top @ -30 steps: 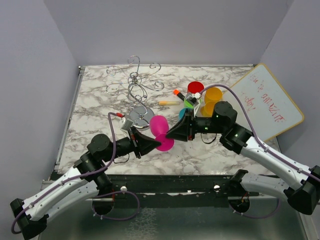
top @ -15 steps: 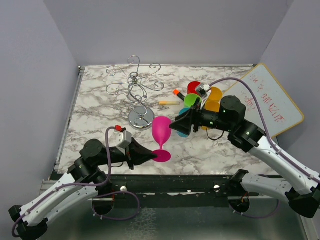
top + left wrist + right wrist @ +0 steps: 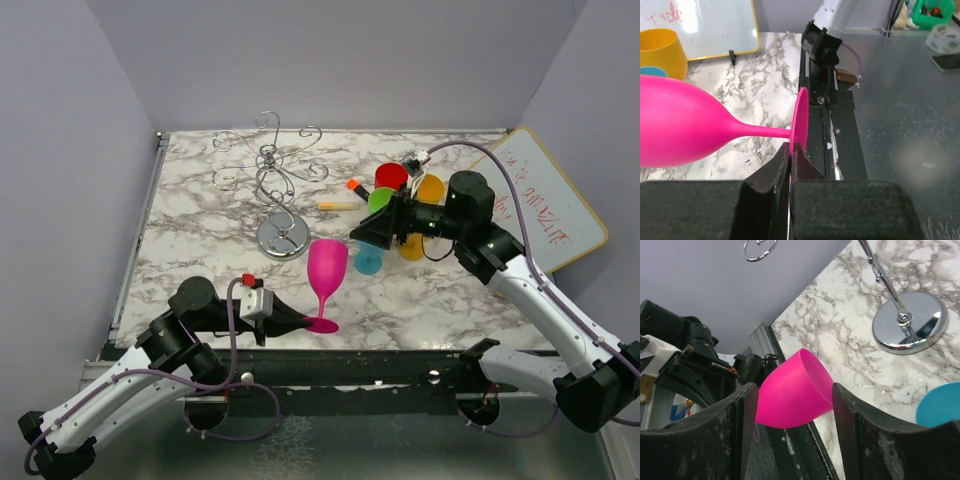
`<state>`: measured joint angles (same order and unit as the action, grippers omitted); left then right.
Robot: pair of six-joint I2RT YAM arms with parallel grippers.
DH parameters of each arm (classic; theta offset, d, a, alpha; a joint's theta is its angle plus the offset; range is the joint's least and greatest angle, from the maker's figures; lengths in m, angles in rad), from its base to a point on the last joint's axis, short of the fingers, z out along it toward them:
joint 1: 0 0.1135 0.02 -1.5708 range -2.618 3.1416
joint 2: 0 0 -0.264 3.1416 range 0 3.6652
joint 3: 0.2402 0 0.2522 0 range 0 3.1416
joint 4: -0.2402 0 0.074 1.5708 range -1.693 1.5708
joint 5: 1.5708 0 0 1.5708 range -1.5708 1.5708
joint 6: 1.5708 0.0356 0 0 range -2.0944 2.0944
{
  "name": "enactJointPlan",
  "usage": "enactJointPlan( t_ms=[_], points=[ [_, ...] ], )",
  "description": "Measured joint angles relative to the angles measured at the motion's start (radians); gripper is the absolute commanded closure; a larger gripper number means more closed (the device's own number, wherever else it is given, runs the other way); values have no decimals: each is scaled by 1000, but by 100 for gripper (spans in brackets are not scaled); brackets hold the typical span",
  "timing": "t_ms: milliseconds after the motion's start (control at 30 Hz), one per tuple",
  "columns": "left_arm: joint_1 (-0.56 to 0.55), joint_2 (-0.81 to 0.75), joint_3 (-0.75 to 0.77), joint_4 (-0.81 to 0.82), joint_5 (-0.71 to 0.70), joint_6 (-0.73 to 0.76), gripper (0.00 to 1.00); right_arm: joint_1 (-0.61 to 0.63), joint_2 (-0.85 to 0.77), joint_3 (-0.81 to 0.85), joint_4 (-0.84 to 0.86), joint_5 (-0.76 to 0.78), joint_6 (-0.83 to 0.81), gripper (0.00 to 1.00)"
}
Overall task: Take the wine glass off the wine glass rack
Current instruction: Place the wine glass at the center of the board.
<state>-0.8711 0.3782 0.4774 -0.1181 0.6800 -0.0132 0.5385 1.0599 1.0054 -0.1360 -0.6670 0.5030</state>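
Wine glass [image 3: 328, 265], pink and held on its side, is clear of the wine glass rack [image 3: 272, 170], which stands well apart at 11 o'clock from it. Left gripper [image 3: 302, 323] is clenched on the rim of the glass's foot, low at 7 o'clock of the bowl, close to the near edge of the table [image 3: 450, 300]; the foot is held clear of the table. Right gripper [image 3: 358, 234] hangs at 2 o'clock of the glass with jaws spread, holding nothing, beside a cluster of coloured cups [image 3: 400, 190]. Step in hand, by judgement: passing the glass between the grippers, the removal itself being done. The next move calls for closing the right gripper on the glass, then 1 gentle release by the left and a level retreat so the tall glass does not tip.
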Motion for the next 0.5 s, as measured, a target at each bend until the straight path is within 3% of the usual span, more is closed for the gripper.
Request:
enactJointPlan(
  t_ms=[333,500],
  points=[
    [0,-14,0,-52,155,138,100,-26,97,0,125,-242,25,35],
    [0,-52,3,-69,187,169,100,-28,172,0,158,-369,81,42]
  ],
)
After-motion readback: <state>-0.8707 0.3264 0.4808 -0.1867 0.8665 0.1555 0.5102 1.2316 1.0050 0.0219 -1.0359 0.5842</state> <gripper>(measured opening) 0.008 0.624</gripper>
